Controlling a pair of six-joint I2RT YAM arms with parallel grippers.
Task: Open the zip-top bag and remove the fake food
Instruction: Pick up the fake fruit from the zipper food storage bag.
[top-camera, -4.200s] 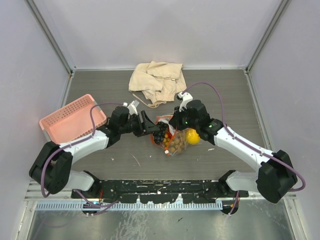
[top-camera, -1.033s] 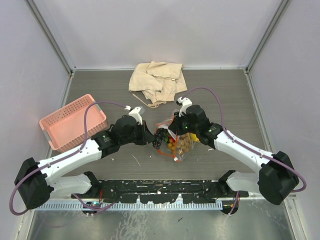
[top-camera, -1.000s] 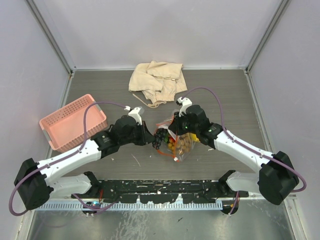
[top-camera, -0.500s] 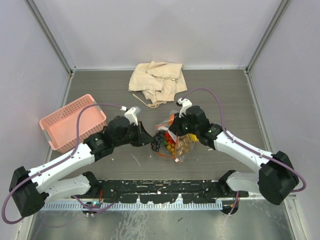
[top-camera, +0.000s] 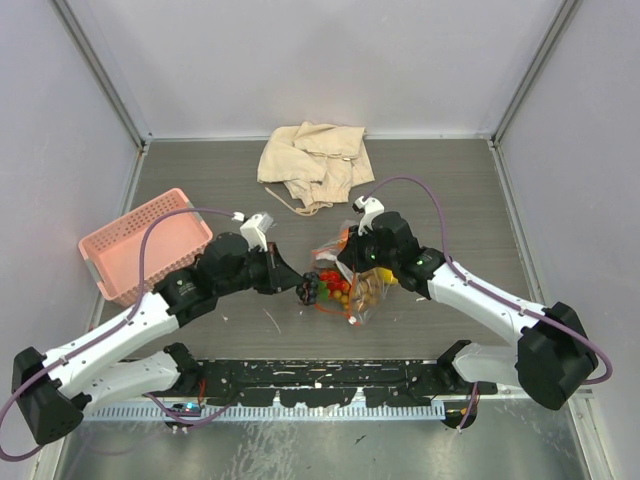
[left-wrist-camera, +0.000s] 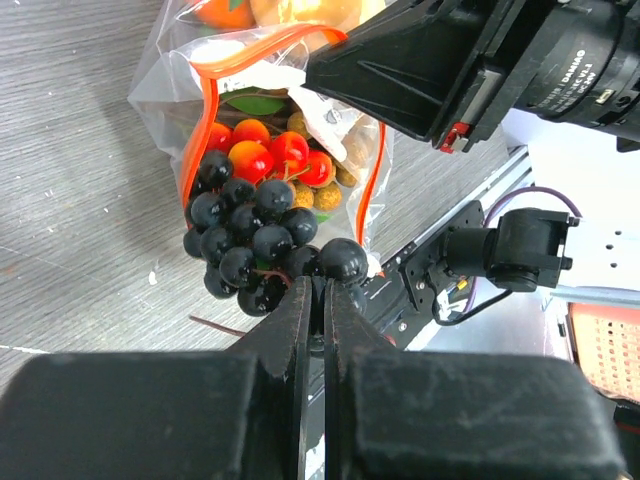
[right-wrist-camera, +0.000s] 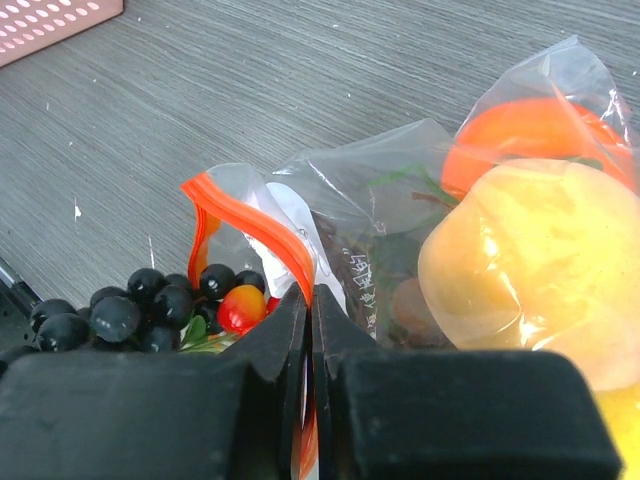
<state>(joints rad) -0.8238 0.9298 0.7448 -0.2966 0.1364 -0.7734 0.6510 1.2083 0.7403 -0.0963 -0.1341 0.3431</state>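
Grapes (left-wrist-camera: 245, 235), dark purple and tightly bunched, sit right against the tip of the left tool (left-wrist-camera: 322, 290). Its two fingers are pinched to a hairline gap on the near end of the cluster, and one berry rests on a fingertip. The bunch lies in the gaping mouth of the zip-top bag (top-camera: 355, 295), between the two runs of the orange-red zip strip (left-wrist-camera: 197, 130); I cannot tell whether it is wholly clear of the plastic. Just behind it, inside the bag, are small red and orange fruits (left-wrist-camera: 270, 155). The right tool (right-wrist-camera: 308, 300) comes in from the opposite side, its fingers closed tight on the bag's top edge with the zip strip clamped between them. Beside that tool, a yellow lemon (right-wrist-camera: 530, 260) and a round orange fruit (right-wrist-camera: 525, 125) press against the clear wall from within. Seen from above, the bag sits mid-bench (top-camera: 460, 200) between the two tools, with the left one at its left edge and the right one over its far side. A beige cloth (top-camera: 312, 165) lies well behind, and a pink basket (top-camera: 145, 243) stands off to the left.
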